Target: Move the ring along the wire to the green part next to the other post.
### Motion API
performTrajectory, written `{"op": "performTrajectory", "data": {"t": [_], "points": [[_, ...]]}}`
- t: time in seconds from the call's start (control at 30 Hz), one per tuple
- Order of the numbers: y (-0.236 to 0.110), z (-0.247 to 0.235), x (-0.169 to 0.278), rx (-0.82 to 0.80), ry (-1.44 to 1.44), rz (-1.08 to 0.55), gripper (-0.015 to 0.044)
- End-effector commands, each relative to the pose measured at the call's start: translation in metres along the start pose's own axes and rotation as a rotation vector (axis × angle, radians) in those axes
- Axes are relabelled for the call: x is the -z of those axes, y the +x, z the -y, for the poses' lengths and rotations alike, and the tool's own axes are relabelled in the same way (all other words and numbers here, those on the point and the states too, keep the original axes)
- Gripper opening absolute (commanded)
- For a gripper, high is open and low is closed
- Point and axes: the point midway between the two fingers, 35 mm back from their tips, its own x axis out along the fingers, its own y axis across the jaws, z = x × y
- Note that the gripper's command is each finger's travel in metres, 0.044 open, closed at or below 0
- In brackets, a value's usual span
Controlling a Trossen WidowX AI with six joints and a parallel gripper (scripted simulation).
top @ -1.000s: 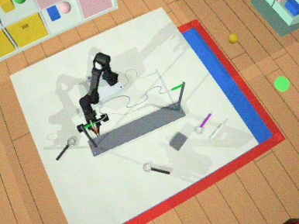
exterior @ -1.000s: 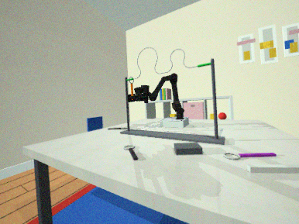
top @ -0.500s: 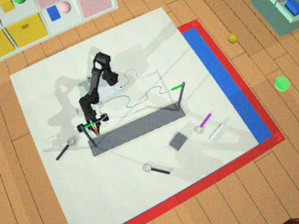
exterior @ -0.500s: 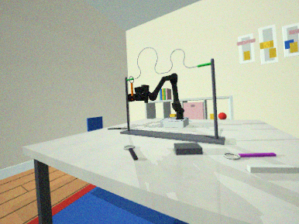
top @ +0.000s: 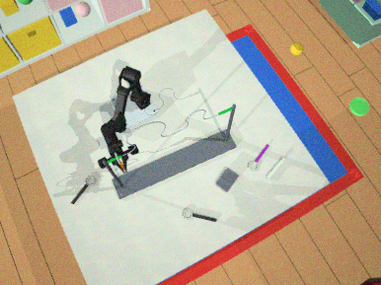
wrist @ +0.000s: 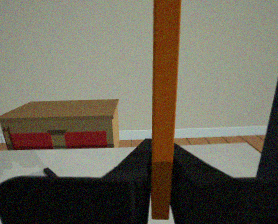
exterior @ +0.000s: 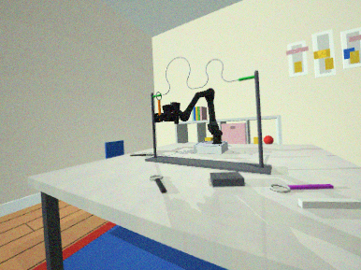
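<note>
A black robot arm (exterior: 198, 103) is standing on a pale base block (exterior: 211, 148) on a white table (exterior: 140, 200) and is reaching out toward one end of a wire frame. The frame is a long dark grey base bar (exterior: 206, 163) with an upright post at each end and a thin grey wire (exterior: 196, 71) curving in loops between the post tops. Each end of the wire is green: one green part (exterior: 154, 94) is beside the post (exterior: 153, 125) the arm is reaching toward, and the other green part (exterior: 246, 78) is beside the far post (exterior: 258, 120).

The ring (exterior: 158, 95) is hanging on the green part next to the near post, with the wire passing through it. Its orange handle (wrist: 165, 100) is hanging straight down. The gripper (wrist: 161, 175) is clamping the lower end of this handle between its two dark fingers, which are pressing against it from both sides; the handle's tip is poking out just below them.

In the top view, this end of the frame is lying toward the table's left edge, and the other post is standing toward the right edge.

Loose items are lying on the table: a ring with a purple handle (top: 262, 153) and a white bar (top: 275, 167) near the right edge, a dark grey block (top: 227, 178) just beside the frame's base, a ring with a dark handle (top: 199, 215) toward the near edge, and another dark-handled ring (top: 84, 187) toward the left edge.
</note>
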Motion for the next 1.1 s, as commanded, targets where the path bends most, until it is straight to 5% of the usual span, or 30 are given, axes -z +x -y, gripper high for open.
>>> {"op": "performTrajectory", "data": {"t": [0.0, 1.07], "points": [[0.000, -0.001, -0.002, -0.006, -0.008, 0.004, -0.0150], [0.001, -0.037, -0.002, -0.013, 0.029, 0.002, -0.0150]]}}
